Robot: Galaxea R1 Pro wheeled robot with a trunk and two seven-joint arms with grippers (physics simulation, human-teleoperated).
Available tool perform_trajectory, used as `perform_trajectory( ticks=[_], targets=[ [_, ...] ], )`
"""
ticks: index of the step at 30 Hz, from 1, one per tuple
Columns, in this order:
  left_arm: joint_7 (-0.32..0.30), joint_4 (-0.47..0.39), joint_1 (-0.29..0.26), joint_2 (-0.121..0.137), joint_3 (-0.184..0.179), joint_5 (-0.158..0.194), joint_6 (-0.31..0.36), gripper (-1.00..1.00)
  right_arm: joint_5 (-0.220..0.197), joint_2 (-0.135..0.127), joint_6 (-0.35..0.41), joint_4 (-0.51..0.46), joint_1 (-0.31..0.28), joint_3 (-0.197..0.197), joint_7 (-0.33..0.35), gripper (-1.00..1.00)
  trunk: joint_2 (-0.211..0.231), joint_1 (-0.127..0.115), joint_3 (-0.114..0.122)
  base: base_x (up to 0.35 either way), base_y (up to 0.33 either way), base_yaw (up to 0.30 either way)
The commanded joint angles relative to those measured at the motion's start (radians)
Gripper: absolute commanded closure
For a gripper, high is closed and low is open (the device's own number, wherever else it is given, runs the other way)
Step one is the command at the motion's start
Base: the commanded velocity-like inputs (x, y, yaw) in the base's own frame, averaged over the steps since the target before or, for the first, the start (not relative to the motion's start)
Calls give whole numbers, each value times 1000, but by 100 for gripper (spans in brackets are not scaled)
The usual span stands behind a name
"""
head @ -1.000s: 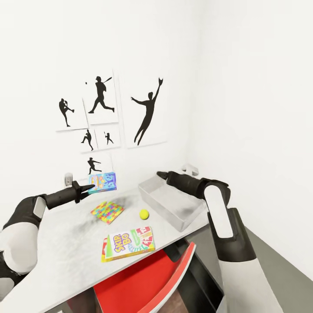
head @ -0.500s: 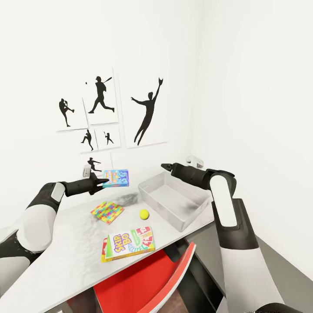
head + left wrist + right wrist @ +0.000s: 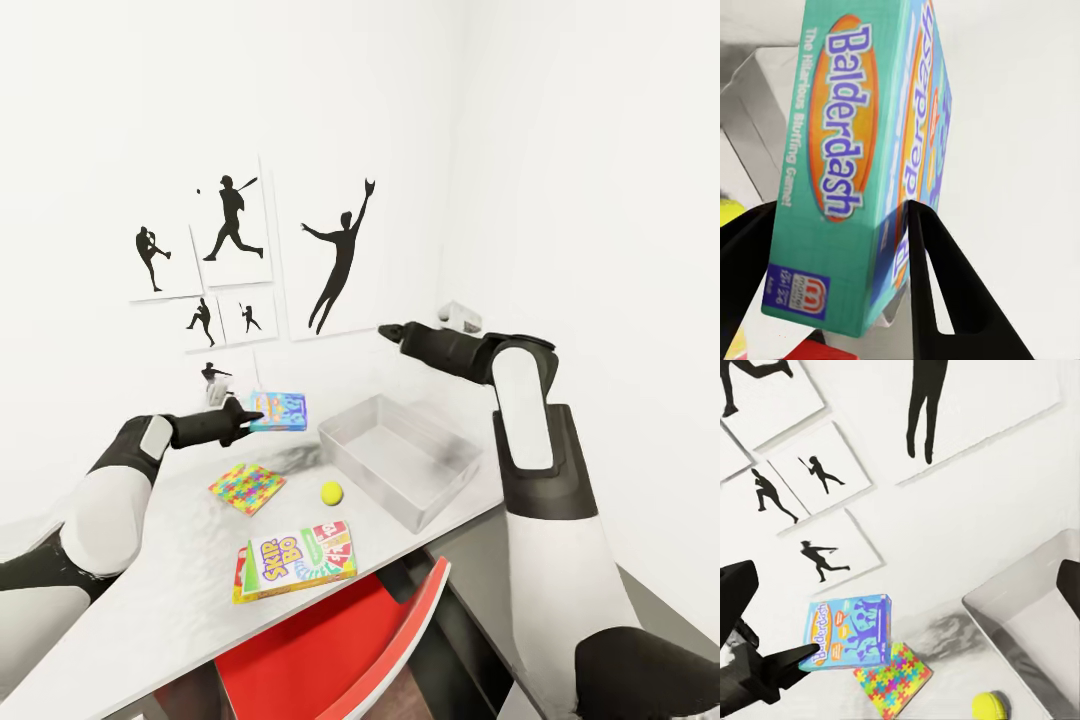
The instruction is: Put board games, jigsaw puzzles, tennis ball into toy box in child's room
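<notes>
The left gripper (image 3: pixel 247 415) was clamped on a small blue game box (image 3: pixel 279 411), lettered "Balderdash" on its teal side, and held it in the air above the pale surface (image 3: pixel 160 580). In the left wrist view the box (image 3: pixel 862 157) sat between the two dark jaws, one pressing on each broad face. The box hung nearly level just ahead of the jaws, with the grey bin (image 3: pixel 405 460) a little farther along in the same direction and lower down, resting on the surface. The bin's floor looked bare.

Below and slightly behind the left jaws lay a mosaic puzzle (image 3: pixel 247 487), flat on the surface. A small yellow-green ball (image 3: pixel 331 492) rested between that puzzle and the bin, just beside the bin's near wall. Farther back toward the robot lay the Skip-Bo box (image 3: pixel 301 558), with a red chair (image 3: pixel 330 650) under the surface edge.

The right gripper (image 3: pixel 385 330) was raised well above the bin, near the wall pictures (image 3: pixel 335 255). Its jaws were spread apart with nothing between them, as the right wrist view showed at its two sides. From there the blue box (image 3: pixel 849 632), the puzzle (image 3: pixel 893 680), the ball (image 3: pixel 990 706) and the bin (image 3: pixel 1035 622) all lay ahead of the right jaws.
</notes>
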Motion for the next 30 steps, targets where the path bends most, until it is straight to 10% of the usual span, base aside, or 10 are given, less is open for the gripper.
perform_trajectory(
  ticks=[1, 15, 30],
  targets=[
    [23, 2, -2, -8, 7, 20, -5, 100, -11, 0, 3, 2, -21, 0, -12, -100, -2, 1, -3, 0, 0, 0],
    [434, 6, -55, -121, 5, 369, -118, 100, -16, 0, 3, 145, -226, 55, -17, -100, -2, 1, -3, 0, 0, 0],
    [588, 167, -158, -210, 5, 406, -336, 100, -128, -13, 3, 227, -253, 55, -16, -100, -2, 1, -3, 0, 0, 0]
  ],
)
